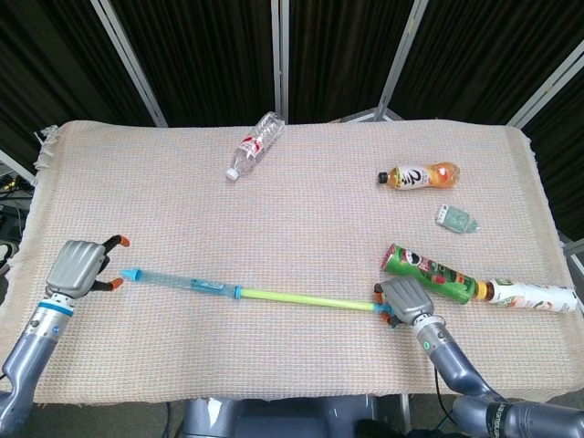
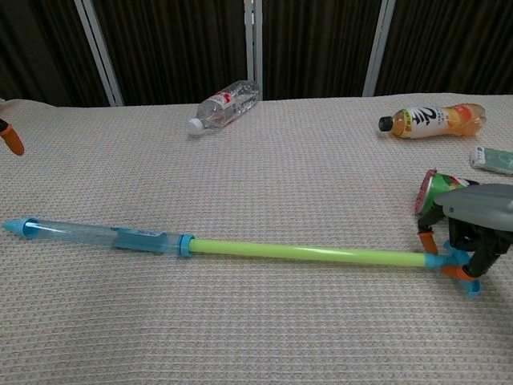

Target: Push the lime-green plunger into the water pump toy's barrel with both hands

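Water pump toy (image 1: 246,294) lies flat on the woven table cloth (image 1: 292,201), stretched between the two hands. Its clear blue barrel (image 2: 104,235) points with the small blue nozzle tip (image 1: 130,273) toward the left hand (image 1: 80,266), and the tip is just beside that hand's orange fingertips (image 1: 117,285), but I see a small gap, so they do not touch. The left hand holds nothing; its fingers are a little apart and bent forward toward the nozzle. In the chest view only one orange fingertip of it shows at the edge.

From the blue collar (image 2: 185,245) of the barrel the lime-green plunger (image 2: 309,254) comes out long, almost fully pulled out, and runs to the right hand (image 1: 404,301). The right hand sits at the far end of the plunger, where the blue handle (image 2: 454,261) is. Its fingers are curled around this handle from above and the sides; it seems to grip it, though how firm the hold is I cannot tell.

Just behind the right hand lies a green snack can (image 1: 427,272), and beside the can a pale bottle (image 1: 534,296). Farther from the right hand are an orange drink bottle (image 1: 420,176) and a small green packet (image 1: 455,218). Well beyond both hands, a clear water bottle (image 1: 255,145) lies on its side.
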`<state>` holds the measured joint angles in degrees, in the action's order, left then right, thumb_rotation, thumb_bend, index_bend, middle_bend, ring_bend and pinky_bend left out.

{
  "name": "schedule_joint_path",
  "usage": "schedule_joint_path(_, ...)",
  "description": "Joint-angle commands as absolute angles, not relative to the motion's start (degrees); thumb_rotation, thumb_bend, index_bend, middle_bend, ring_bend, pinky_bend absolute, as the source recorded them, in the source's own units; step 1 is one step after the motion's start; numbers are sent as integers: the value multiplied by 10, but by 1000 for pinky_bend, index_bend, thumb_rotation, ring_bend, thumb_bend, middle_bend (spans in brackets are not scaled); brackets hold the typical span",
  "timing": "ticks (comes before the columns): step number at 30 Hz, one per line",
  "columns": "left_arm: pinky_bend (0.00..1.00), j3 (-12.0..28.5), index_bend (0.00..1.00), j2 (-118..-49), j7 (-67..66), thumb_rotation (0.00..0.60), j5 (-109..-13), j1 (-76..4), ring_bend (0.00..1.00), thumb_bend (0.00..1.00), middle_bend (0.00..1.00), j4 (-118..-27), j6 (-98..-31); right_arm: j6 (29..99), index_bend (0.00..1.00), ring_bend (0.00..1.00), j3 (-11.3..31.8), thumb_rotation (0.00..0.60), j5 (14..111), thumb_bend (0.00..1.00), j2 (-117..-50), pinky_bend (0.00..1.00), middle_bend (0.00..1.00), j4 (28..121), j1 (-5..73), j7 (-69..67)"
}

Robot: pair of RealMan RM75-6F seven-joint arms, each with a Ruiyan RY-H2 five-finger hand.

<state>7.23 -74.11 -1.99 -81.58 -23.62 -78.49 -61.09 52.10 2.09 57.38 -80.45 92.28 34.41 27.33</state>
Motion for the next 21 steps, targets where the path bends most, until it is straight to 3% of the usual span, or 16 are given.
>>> schedule_joint_path(1,1000,72,361,-771,-19,600,-791,-272,876,0,982,-745,-551,522,650,1000,20,600,570,381,-804,1000,1000,923,345,276)
schedule_joint_path(11,1000,60,383,-808,-15,600,-764,-299,877,26,982,-707,-488,525,650,1000,19,600,562,381,-803,1000,1000,924,348,281)
schedule_joint_path(21,1000,48,402,-812,2,600,-754,-310,877,153,982,-702,-456,528,650,1000,16,600,560,386,-804,1000,1000,923,349,282)
